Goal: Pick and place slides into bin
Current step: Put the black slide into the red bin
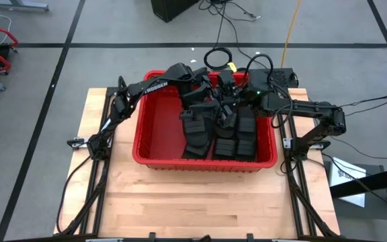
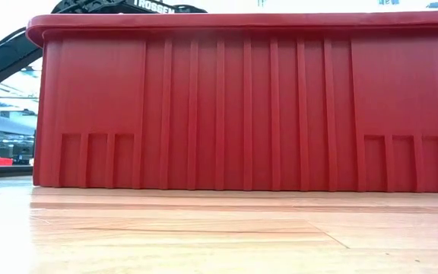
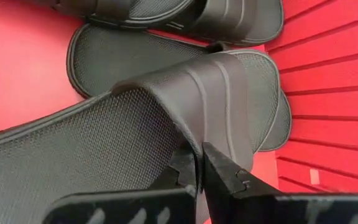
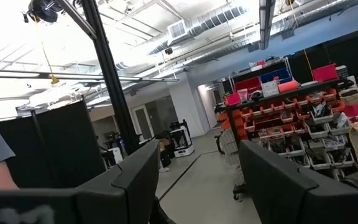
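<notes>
Left claw pinching a slide's strap inside the red bin

Right at the left gripper (image 3: 199, 171), its two fingers are squeezed together on the edge of one slide's strap (image 3: 219, 102), so that slide (image 3: 73, 149) hangs from the claw inside the bin (image 1: 154, 128). The slide looks light, soft and bendy, with a bumpy sole, so I think it would flop a bit; the wide ribbed strap is the best place to grab. Just past the claw, more slides (image 3: 123, 56) lie on the red floor, close to the ribbed wall. Farther off, the right gripper (image 4: 194, 177) waits with fingers spread and nothing in them, pointing out at the room.
</notes>
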Available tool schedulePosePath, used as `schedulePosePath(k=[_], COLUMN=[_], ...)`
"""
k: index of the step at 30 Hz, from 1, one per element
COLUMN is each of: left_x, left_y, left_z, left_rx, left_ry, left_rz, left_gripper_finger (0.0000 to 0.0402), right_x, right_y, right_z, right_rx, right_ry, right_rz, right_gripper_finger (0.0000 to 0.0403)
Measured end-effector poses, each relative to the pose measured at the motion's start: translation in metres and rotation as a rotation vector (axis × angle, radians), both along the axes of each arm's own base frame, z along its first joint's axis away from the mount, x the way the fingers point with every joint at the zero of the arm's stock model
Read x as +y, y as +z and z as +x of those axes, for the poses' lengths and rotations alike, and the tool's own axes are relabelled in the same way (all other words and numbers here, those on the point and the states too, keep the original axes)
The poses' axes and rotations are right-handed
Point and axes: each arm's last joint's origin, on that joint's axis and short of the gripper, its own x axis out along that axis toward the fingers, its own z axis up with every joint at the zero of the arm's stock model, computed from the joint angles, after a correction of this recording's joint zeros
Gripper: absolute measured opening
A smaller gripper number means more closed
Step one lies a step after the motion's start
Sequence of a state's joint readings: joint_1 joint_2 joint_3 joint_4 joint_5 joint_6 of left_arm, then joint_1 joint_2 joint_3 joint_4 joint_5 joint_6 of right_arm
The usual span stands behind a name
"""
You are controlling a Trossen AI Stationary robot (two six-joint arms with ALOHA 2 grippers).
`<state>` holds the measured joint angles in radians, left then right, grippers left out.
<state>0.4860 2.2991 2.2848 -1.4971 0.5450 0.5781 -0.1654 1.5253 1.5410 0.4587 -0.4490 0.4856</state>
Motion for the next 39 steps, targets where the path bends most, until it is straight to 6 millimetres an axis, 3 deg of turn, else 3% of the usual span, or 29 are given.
schedulePosePath(k=[10, 25, 29, 36, 39], left_x=[-0.029, -0.008, -0.008, -0.011, -0.013], left_y=[0.025, 0.028, 0.028, 0.028, 0.027], left_z=[0.014, 0.014, 0.015, 0.016, 0.015], left_rx=[-0.112, -0.161, -0.161, -0.144, -0.068], left_ry=[-0.125, -0.071, -0.057, -0.017, 0.035], left_rz=[0.111, 0.232, 0.230, 0.192, 0.281], left_gripper_finger=[0.0004, 0.0019, 0.0065, 0.0194, 0.0239], right_x=[-0.002, -0.002, -0.002, -0.002, -0.002], right_y=[-0.004, -0.004, -0.004, -0.004, -0.004], right_z=[0.002, 0.002, 0.002, 0.002, 0.002], right_rx=[0.039, 0.047, 0.048, 0.045, 0.045], right_ry=[-0.007, -0.007, -0.006, -0.009, -0.010], right_rz=[0.004, 0.016, 0.020, 0.012, 0.010], right_gripper_finger=[0.0210, 0.0210, 0.0210, 0.0210, 0.0210])
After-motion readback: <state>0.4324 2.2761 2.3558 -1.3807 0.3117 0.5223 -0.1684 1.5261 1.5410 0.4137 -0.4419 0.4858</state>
